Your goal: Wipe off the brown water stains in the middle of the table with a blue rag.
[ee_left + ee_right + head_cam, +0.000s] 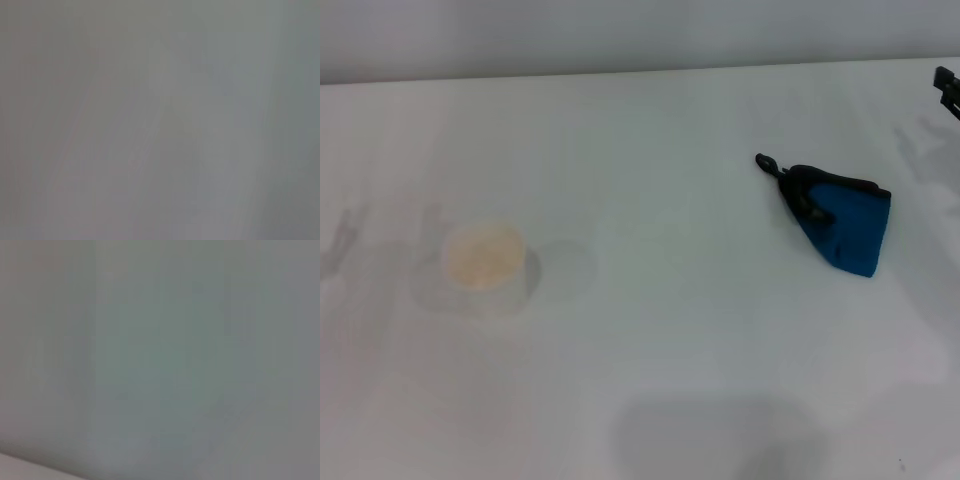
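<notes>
Head view: small bright blue folded rag with black edging (845,228) lies flat on the plain white bench (670,350), right of centre; soft, light, best pinched at a raised fold. No stains discernible. Right gripper (947,86) at edge, jaws indeterminate. Wrist views: blank

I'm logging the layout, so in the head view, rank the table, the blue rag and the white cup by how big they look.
1. The table, by far the largest; it fills nearly the whole view.
2. The blue rag.
3. The white cup, only slightly smaller looking than the rag, so that order is unsure.
</notes>
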Controlling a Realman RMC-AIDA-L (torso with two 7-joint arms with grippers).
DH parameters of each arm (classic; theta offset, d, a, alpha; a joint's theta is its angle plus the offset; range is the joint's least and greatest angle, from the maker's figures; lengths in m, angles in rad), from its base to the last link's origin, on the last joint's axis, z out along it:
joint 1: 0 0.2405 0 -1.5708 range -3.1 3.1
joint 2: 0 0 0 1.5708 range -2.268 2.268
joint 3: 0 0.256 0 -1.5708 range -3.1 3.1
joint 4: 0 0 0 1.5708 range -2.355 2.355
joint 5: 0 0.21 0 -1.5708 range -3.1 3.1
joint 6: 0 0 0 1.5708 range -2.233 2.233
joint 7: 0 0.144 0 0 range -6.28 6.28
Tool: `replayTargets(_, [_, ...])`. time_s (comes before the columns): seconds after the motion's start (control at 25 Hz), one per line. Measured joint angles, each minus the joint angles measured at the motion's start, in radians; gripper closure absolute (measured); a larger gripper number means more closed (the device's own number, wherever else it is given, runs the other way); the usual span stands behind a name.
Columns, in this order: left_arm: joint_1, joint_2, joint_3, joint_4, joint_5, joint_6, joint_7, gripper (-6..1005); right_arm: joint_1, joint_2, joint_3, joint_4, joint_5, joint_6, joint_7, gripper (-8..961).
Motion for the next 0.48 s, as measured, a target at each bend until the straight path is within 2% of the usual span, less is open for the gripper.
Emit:
replayTargets(0.2, [-0.001, 0.001, -0.003, 0.001, 0.000, 0.000, 0.000, 122, -0.007, 0.001, 0.025, 0.162, 0.205, 0.019, -0.290, 548])
replayTargets(0.48, [-0.002, -0.013, -0.005, 0.000, -0.001, 0.006, 0.003, 122, -0.024, 0.001, 0.030, 0.269, 0.343, 0.021, -0.388, 548])
